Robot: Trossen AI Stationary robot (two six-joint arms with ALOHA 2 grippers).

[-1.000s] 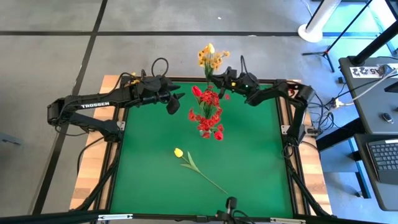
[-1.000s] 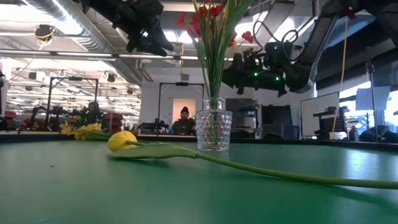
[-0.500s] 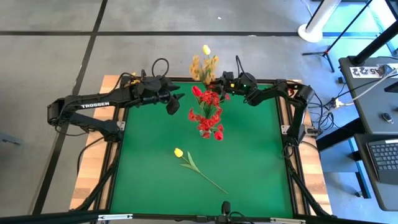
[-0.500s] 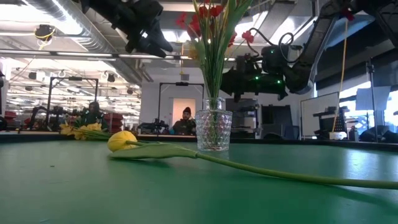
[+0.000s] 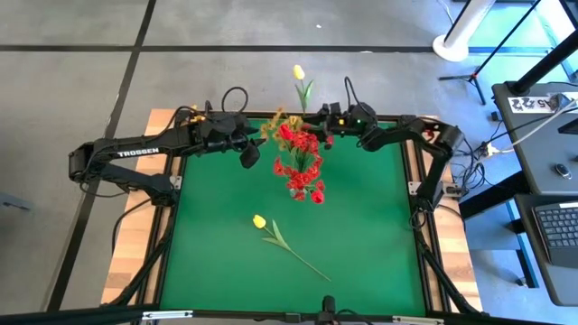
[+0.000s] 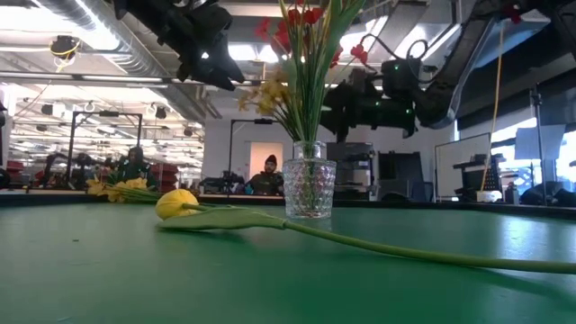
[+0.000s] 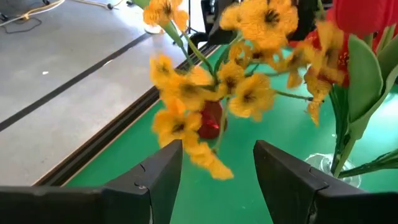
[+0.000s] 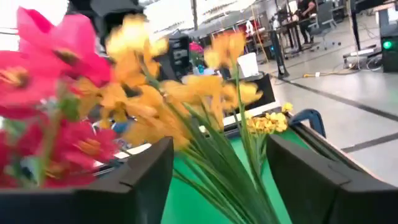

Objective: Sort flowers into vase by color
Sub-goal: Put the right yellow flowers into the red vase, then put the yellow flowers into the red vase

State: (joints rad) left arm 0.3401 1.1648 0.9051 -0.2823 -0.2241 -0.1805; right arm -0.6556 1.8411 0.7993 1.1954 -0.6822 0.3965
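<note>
A glass vase (image 6: 309,189) stands mid-table and holds red flowers (image 5: 302,164). A yellow-orange spray (image 5: 275,125) leans out of it toward the table's left, its blooms (image 7: 217,93) right in front of my open left gripper (image 5: 251,152). A yellow tulip (image 5: 299,72) stands high over the far edge. My right gripper (image 5: 318,126) is open, with the yellow flowers' green stems (image 8: 217,177) between its fingers. Another yellow tulip (image 5: 260,221) lies flat on the green mat, its stem running toward the near right. My right gripper stands open around the green stems (image 8: 217,177) of the yellow flowers, coming level from the table's right. Whether a finger touches them I cannot tell. My left gripper touches nothing that shows.
More yellow flowers (image 6: 117,189) lie at the table's far left corner. The lying tulip's long stem (image 6: 405,252) crosses the near half of the mat. A person (image 6: 267,175) sits in the room beyond the table.
My right gripper has opened. The yellow-orange spray, held up over the far edge a second ago, has tipped over toward the table's left and now leans beside the red flowers, close to my left gripper. The yellow tulip has stayed high over the far edge.
</note>
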